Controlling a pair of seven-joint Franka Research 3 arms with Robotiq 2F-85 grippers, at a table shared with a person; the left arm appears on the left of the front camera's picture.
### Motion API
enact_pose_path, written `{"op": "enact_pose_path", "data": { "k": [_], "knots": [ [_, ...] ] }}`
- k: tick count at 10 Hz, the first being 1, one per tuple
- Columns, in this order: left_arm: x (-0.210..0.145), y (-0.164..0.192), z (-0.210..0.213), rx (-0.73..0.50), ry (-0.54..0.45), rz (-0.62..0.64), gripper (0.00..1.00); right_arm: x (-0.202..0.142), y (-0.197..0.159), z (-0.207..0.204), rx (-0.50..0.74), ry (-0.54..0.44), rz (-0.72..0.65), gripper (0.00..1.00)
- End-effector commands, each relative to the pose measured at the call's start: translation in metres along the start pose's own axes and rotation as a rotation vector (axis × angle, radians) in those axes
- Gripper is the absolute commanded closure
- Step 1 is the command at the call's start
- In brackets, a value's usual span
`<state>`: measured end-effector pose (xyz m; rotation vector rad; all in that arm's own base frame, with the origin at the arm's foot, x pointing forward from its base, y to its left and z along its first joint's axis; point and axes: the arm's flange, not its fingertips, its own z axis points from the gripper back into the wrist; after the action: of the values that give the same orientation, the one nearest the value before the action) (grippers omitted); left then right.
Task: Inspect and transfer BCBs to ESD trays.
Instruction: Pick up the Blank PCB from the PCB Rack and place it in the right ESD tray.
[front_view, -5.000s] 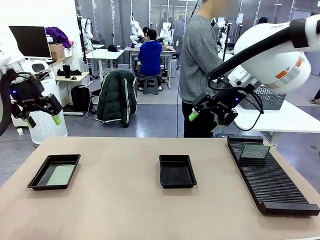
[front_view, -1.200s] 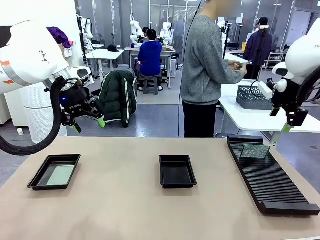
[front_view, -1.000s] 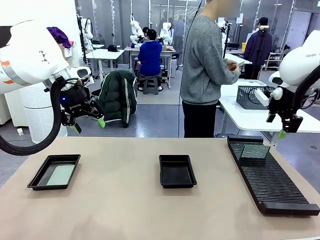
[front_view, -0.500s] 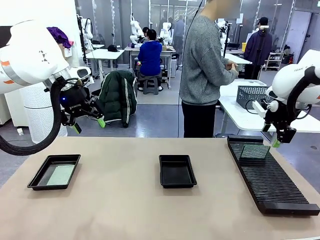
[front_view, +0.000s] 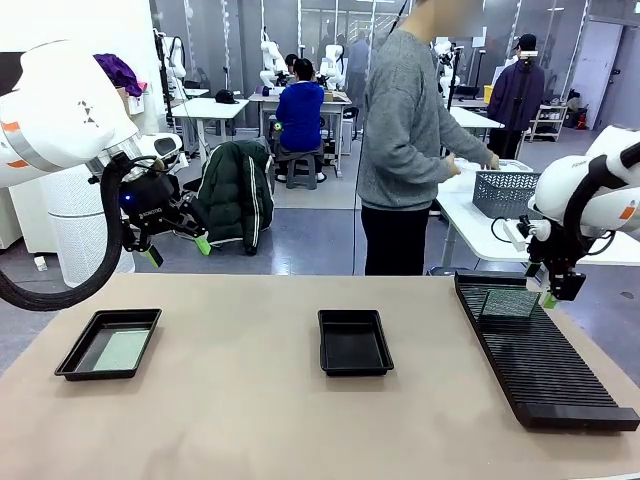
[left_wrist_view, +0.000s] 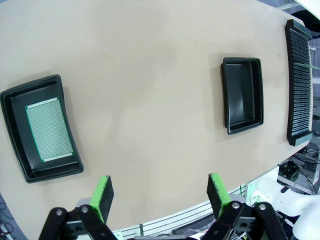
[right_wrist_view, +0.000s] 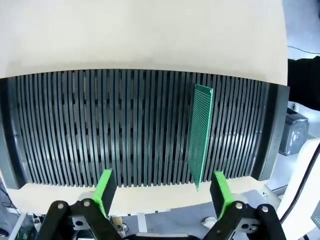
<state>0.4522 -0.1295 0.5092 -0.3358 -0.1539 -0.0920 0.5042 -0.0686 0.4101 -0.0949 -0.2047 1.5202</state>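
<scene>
One green BCB (front_view: 508, 303) stands upright in a slot near the far end of the black ribbed rack (front_view: 545, 365); in the right wrist view that BCB (right_wrist_view: 200, 134) rises edge-on from the rack (right_wrist_view: 75, 130). My right gripper (front_view: 547, 290) hangs open just above the board's right end, its fingers (right_wrist_view: 105, 187) spread with nothing between them. Another BCB (front_view: 122, 350) lies flat in the left ESD tray (front_view: 81, 352). The middle ESD tray (front_view: 354, 342) holds nothing. My left gripper (front_view: 175, 250) hovers open, high over the table's far left; from its wrist I see the filled tray (left_wrist_view: 15, 135) and bare tray (left_wrist_view: 242, 95).
A person in a grey sweater (front_view: 405, 120) stands beyond the far edge, hands at a black basket (front_view: 507, 193) on a white side table. Bare tan tabletop (front_view: 240, 400) lies between the trays and the rack.
My right arm has swung right from near the middle, then down and left, coming to hover over the board in the rack. The left arm has moved right, then held still. The person has turned toward the basket.
</scene>
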Motion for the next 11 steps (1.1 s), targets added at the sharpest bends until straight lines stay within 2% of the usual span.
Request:
{"op": "enact_pose_path", "data": {
  "k": [1, 9, 11],
  "knots": [
    [-0.003, 0.000, 0.000, 0.001, -0.001, 0.000, 0.00, -0.002, -0.007, -0.012, -0.015, -0.024, -0.024, 0.00],
    [-0.003, 0.000, 0.000, 0.001, -0.001, 0.000, 0.00, -0.003, -0.015, -0.042, -0.029, -0.027, -0.046, 0.00],
    [-0.003, 0.000, 0.000, 0.001, -0.001, 0.000, 0.00, 0.001, -0.019, -0.042, -0.032, -0.015, -0.041, 0.05]
  ]
}}
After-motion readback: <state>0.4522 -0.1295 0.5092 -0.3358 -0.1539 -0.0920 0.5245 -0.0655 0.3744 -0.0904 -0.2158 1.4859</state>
